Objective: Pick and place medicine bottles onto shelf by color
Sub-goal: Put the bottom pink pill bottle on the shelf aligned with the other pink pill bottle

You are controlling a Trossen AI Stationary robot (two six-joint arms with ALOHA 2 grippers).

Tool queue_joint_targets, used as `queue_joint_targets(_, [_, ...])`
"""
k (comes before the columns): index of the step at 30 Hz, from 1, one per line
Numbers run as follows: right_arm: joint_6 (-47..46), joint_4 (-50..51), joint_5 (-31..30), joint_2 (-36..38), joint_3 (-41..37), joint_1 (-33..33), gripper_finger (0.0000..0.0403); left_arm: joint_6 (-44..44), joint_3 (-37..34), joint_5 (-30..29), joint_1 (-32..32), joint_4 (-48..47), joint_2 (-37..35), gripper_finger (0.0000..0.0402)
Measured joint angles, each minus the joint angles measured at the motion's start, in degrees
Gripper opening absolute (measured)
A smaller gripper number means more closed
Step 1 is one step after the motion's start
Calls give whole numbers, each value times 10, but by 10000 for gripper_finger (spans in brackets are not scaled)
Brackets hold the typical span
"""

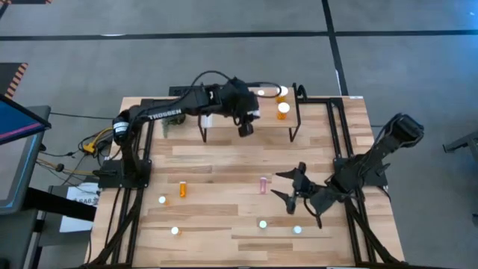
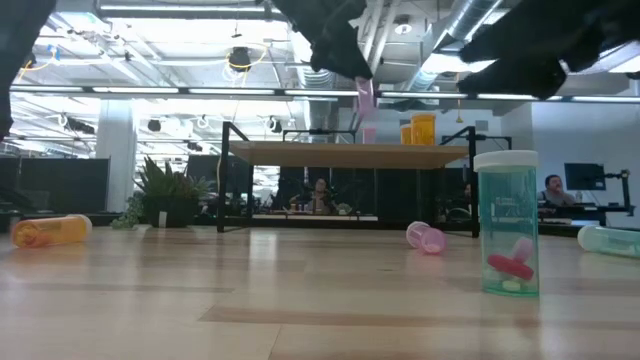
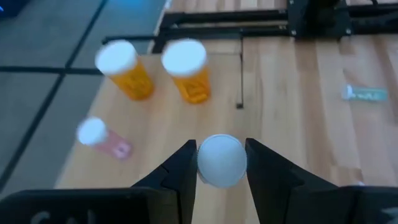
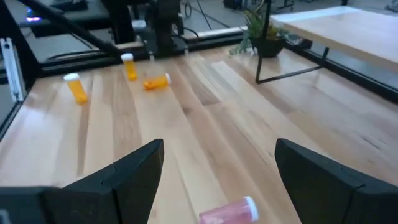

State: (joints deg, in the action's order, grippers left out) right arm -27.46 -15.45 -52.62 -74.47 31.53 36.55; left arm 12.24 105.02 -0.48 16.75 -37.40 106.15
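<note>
While the left gripper point(image 3: 221, 163) clamps a pink bottle point(image 2: 365, 97) upright above the shelf point(image 1: 224, 123), we see the shelved pink bottle point(image 3: 102, 139) close ahead; the right gripper point(image 1: 297, 196) waits open over the table.

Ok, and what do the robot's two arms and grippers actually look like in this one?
Both arms are black with jointed segments. The left arm carries white "TROSSEN" lettering, a black cable looping over its wrist, and yellow and orange wires bundled near its base. The right arm ends in two broad, dark, wedge-shaped fingers. The left gripper has similar dark fingers.
</note>
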Motion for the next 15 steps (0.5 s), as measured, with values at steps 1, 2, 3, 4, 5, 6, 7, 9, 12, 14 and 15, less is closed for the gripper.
queue_joint_targets(1, [4,11,13,5,0,-11,328,5,5,0,2,0,0,104])
queue_joint_targets(2, [7,23,25,10,0,-21,328,8,10,0,4,3,0,104])
queue_joint_targets(3, [9,36,36,17,0,-30,328,12,12,0,7,8,0,104])
queue_joint_targets(4, [10,49,43,25,0,-38,328,13,17,0,10,9,0,104])
queue_joint_targets(5, [10,63,49,33,0,-45,328,13,22,0,14,7,0,104])
queue_joint_targets(6, [10,81,56,41,0,-52,328,12,27,1,18,7,0,104])
queue_joint_targets(7, [14,97,60,51,0,-55,328,13,32,3,23,10,0,104])
queue_joint_targets(9, [23,114,60,72,0,-57,328,15,42,9,32,12,7,104])
queue_joint_targets(12, [27,144,59,108,0,-60,328,13,65,28,46,-3,30,104])
queue_joint_targets(14, [30,162,54,127,0,-61,328,16,94,42,51,-10,52,104])
queue_joint_targets(15, [30,172,47,134,0,-61,328,17,110,44,53,-21,63,104])
